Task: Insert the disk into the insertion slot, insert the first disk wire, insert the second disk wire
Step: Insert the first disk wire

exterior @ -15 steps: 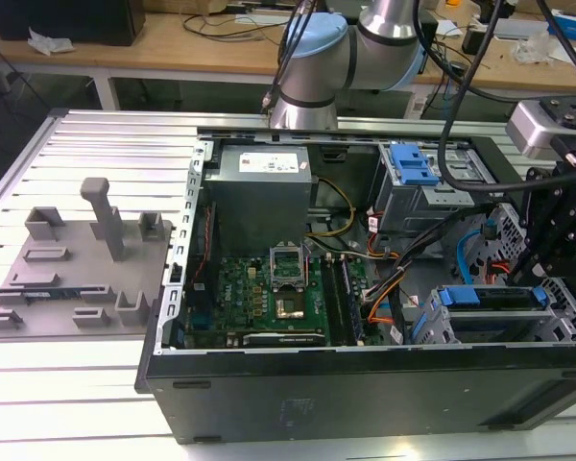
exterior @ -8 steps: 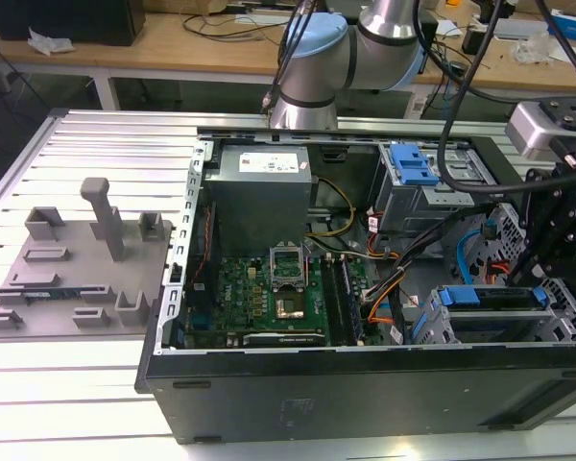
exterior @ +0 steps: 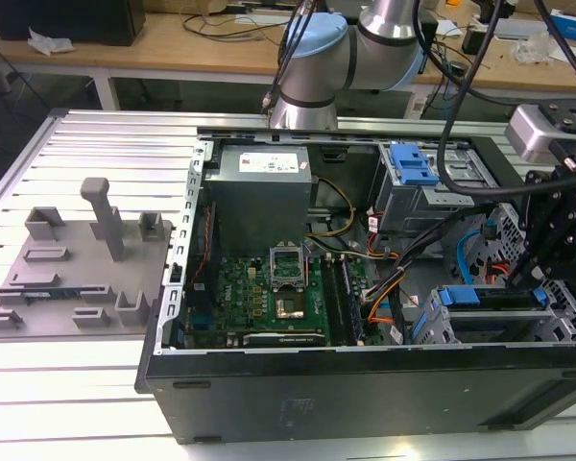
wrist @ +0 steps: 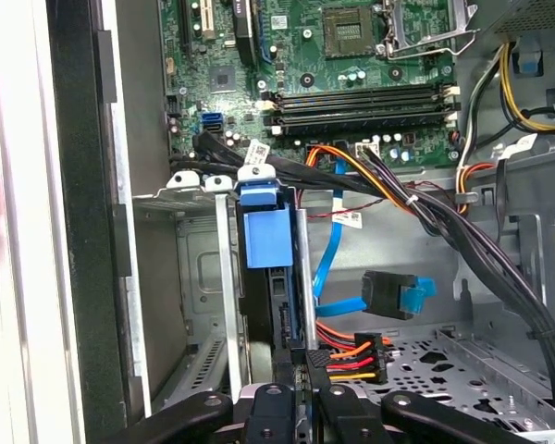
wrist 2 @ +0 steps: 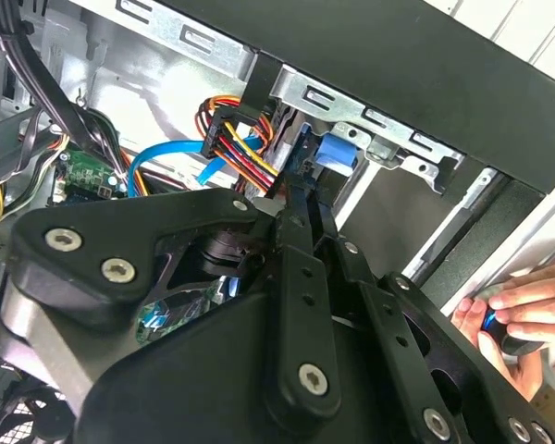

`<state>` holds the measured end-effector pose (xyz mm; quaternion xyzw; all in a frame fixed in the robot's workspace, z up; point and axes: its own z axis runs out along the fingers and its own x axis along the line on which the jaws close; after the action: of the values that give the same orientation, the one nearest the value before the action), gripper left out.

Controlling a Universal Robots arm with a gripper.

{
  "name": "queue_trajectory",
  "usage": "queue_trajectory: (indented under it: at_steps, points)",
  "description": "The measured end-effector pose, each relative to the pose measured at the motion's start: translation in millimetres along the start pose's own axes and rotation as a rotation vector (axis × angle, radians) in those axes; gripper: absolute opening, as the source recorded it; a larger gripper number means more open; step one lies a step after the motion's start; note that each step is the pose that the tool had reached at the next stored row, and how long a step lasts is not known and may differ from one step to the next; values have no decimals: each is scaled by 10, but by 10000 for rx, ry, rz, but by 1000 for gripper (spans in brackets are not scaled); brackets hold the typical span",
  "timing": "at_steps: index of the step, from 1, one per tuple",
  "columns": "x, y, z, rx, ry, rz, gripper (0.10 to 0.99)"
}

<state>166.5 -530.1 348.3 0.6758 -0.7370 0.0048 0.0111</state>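
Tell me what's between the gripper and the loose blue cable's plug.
In the first wrist view, a black plug with red, orange and yellow wires sits right at the gripper; past it, bare gap to the blue cable's plug.

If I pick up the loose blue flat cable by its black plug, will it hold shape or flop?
Probably floppy yet springy: the blue cable curves in a loose loop. Its black plug looks rigid, so a surer grip. Likely light, being thin and flat.
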Motion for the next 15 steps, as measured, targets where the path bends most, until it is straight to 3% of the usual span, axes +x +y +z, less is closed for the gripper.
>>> queue_trajectory:
  at_steps: [15]
  points:
    - [2, -1, 64, 0, 2, 0, 169]
